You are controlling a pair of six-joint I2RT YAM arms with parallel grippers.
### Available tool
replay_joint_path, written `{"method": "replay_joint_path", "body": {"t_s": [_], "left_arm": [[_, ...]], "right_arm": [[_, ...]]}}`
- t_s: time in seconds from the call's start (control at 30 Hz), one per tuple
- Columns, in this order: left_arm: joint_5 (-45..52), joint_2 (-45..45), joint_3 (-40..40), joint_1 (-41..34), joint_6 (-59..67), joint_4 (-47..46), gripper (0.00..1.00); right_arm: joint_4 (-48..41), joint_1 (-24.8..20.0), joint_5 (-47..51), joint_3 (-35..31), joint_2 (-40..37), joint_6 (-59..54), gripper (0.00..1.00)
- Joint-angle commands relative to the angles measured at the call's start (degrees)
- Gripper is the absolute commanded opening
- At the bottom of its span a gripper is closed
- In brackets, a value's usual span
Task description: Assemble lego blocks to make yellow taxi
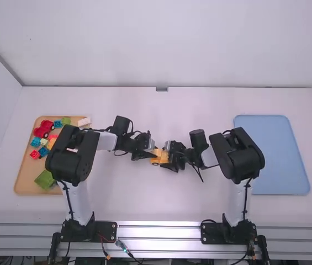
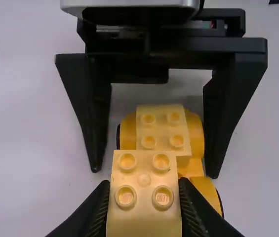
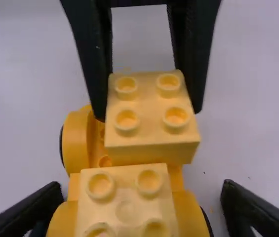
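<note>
Mid-table in the high view, the left gripper [image 1: 152, 153] and right gripper [image 1: 168, 157] meet at the small yellow-orange taxi body [image 1: 157, 159]. In the left wrist view, my left gripper [image 2: 144, 190] is shut on a pale yellow block [image 2: 144, 170] with studs up. That block [image 3: 149, 126] is above the wheeled chassis [image 3: 75, 143] in the right wrist view, slightly tilted; I cannot tell if it touches. A second yellow block [image 3: 127, 195] sits on the chassis's other end, between the spread fingers of my right gripper [image 3: 141, 207], a gap on each side.
A wooden tray [image 1: 26, 185] at the left holds a red vehicle [image 1: 44, 128], a green block [image 1: 45, 179] and several small coloured bricks. A white brick [image 1: 84, 121] lies at its right edge. A blue tray [image 1: 274, 154] lies at the right.
</note>
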Motion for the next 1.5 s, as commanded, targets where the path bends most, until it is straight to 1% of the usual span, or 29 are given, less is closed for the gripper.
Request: {"method": "replay_joint_path", "body": {"t_s": [0.0, 0.03, 0.1, 0.13, 0.27, 0.47, 0.5, 0.6, 0.73, 0.77, 0.9, 1.17, 1.47], "left_arm": [[0.2, -1.4, -1.9, -0.3, -4.0, 1.6, 0.27], [0.1, -1.4, -2.3, -0.3, -4.8, 2.5, 0.27], [-0.1, -1.4, -2.4, -0.3, -5.0, 2.8, 0.28], [0.0, -1.4, -2.4, -0.3, -4.9, 2.4, 0.29], [0.1, -1.4, -2.3, -0.5, -5.0, 1.5, 0.30], [-0.3, -1.4, -2.3, -0.5, -5.8, 0.9, 0.24], [-0.4, -1.5, -2.3, -0.5, -6.5, 0.9, 0.21], [-0.6, -1.7, -2.3, -0.5, -6.4, 0.7, 0.20], [-4.1, -2.5, -2.3, -0.5, -6.5, 0.4, 0.17], [-5.0, -3.2, -2.3, -0.5, -6.9, 0.1, 0.18], [-4.9, -4.9, -2.3, -0.5, -7.5, -1.3, 0.18], [-4.8, -4.7, -2.5, -0.6, -7.5, -2.1, 0.17], [-3.3, -4.5, -6.0, -1.9, -7.6, 3.9, 0.20]], "right_arm": [[-0.2, -0.4, -0.2, 0.3, 1.0, 0.0, 0.67], [-0.2, -0.4, 0.0, 0.3, 1.0, 0.0, 0.63], [-0.2, -0.3, -0.2, 0.2, 1.0, 0.0, 0.59], [-0.2, -0.3, -0.2, 0.2, 1.0, 0.0, 0.55], [-0.2, -0.2, -0.1, 0.3, 1.0, 0.0, 0.53], [-0.2, -0.2, 0.0, 0.3, 1.0, 0.4, 0.53], [-0.2, -0.4, 0.7, 0.4, 1.0, 0.7, 0.53], [-0.2, -0.5, 2.5, 0.3, 1.0, 1.4, 0.54], [-0.2, -0.6, 2.7, 0.3, 1.0, 1.9, 0.56], [-0.2, -0.6, 2.8, 0.3, 1.0, 1.9, 0.57], [-0.2, -0.6, 2.8, 0.3, 1.0, 1.9, 0.57], [-0.2, -0.6, 2.7, 0.3, 1.0, 1.9, 0.58], [-0.2, -0.3, 2.8, 0.4, 1.0, 1.9, 0.58]]}}
